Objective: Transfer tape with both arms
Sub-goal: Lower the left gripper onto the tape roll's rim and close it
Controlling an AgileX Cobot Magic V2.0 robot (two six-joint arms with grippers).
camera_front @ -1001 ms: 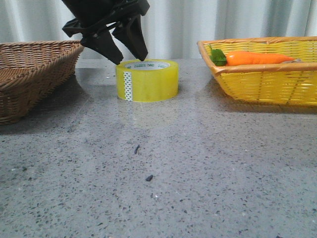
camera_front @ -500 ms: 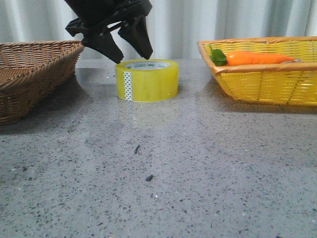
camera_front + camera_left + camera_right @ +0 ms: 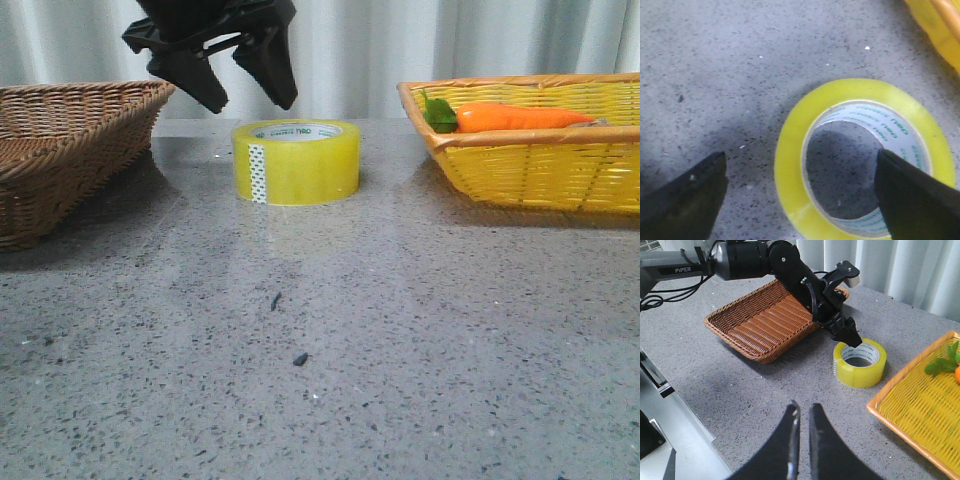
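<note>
On the speckled grey stone table [image 3: 400,380] in the front view, you see the tape [image 3: 297,161], a glossy yellow ring lying flat, core axis vertical. The left gripper [image 3: 245,103] hovers above it, fingers spread.

Left wrist view: one finger [image 3: 912,197] overlaps the white core.

Right wrist view: the right gripper [image 3: 801,412] is nearly closed, empty, well apart from the tape, which sits between the brown wicker basket [image 3: 765,322] and the yellow basket [image 3: 920,417].

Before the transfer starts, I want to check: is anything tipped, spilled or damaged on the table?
Nothing stands out. The tape lies flat and intact, and the carrot rests inside the yellow basket.
</note>
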